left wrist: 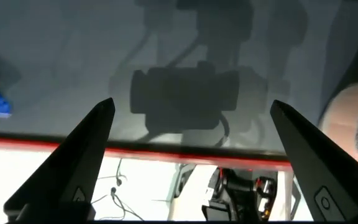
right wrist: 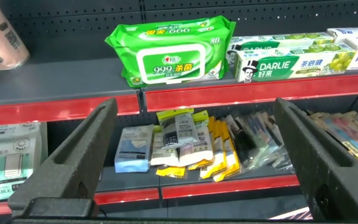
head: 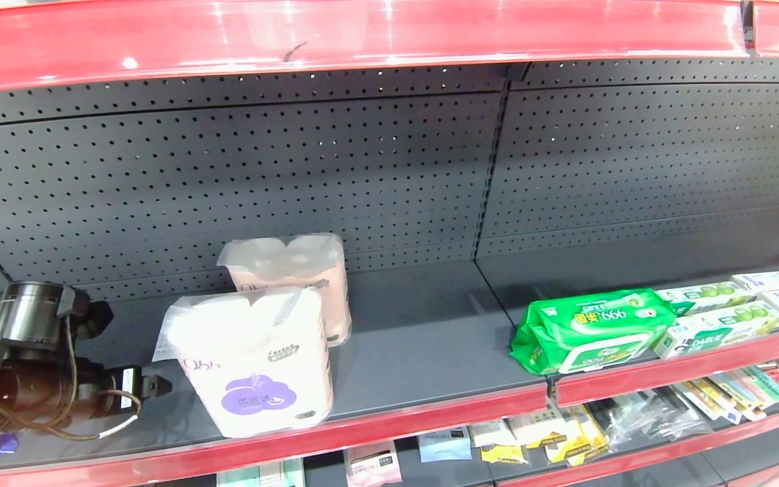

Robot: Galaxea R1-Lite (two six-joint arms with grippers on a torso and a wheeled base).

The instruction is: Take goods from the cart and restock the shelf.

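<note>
Two toilet-roll packs stand upright on the grey shelf (head: 416, 338): the front pack (head: 254, 362) at its red edge, the rear pack (head: 295, 277) just behind, near the pegboard back (head: 295, 155). Over the shelf edge, beside the front pack, the left tool (left wrist: 191, 106) is spread wide and holds nothing. Facing the shelving, the right tool (right wrist: 196, 102) is likewise wide open and empty. Farther right on the same shelf lie a green wet-wipes pack (head: 592, 328) and toothpaste boxes (head: 714, 318).

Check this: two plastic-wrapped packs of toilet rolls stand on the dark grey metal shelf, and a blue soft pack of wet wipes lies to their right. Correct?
No: the soft pack of wet wipes is green, not blue, as the head view shows. The two plastic-wrapped packs of toilet rolls do stand on the dark grey metal shelf.
</note>
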